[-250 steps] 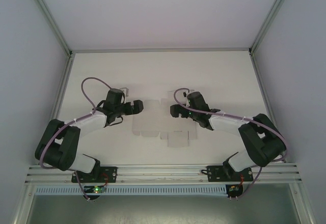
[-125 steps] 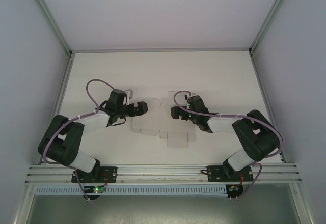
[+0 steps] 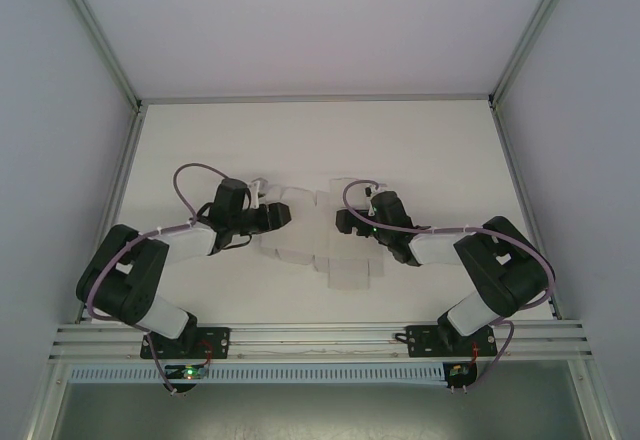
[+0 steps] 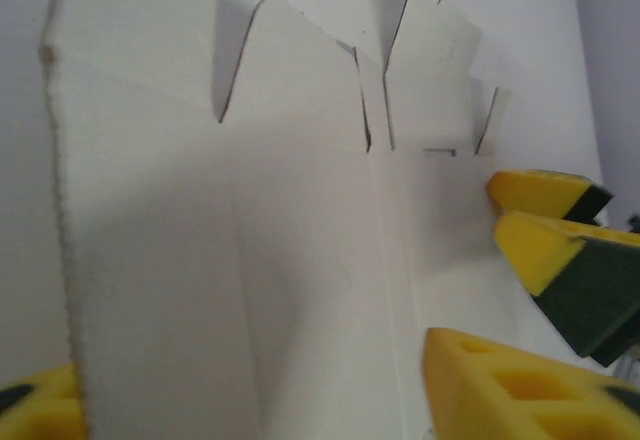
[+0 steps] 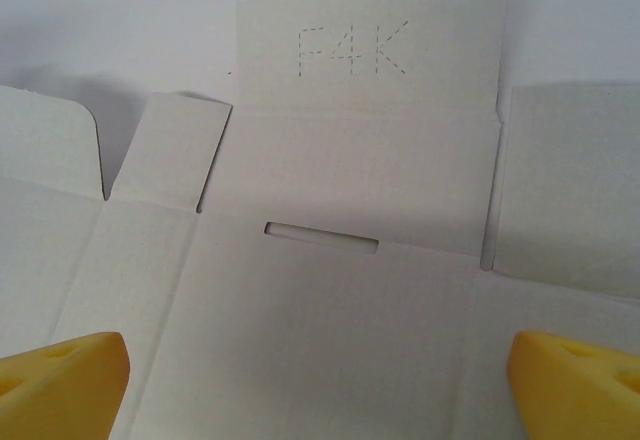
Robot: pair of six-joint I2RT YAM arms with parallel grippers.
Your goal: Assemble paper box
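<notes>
The paper box (image 3: 300,250) lies opened out as a flat white cut-out in the middle of the table (image 3: 200,150), right between the two arms, and both are in on it from either side. The left gripper (image 3: 278,215) sits at the sheet's left edge. From its own wrist camera the left gripper (image 4: 250,380) has card running across the space between its yellow fingers (image 4: 520,390), with the leftmost panel of the paper box (image 4: 300,260) tilted up off the table along a crease. The jaws stand part-way apart around that card, but I cannot tell whether they are actually pinching it. Over on the far side of that same view, the right arm's yellow fingers (image 4: 540,250) poke in low at the sheet's edge. The right gripper (image 3: 342,222) faces the left one across the sheet, over its right half. Its wrist camera shows the right gripper (image 5: 318,360) with jaws spread wide and holding nothing, one yellow tip in each lower corner. The paper box (image 5: 340,290) lies flat beneath. Creases, side flaps and a narrow slot (image 5: 322,237) are plain to see, and dotted lettering (image 5: 352,50) reading "F4K" marks the far flap.
</notes>
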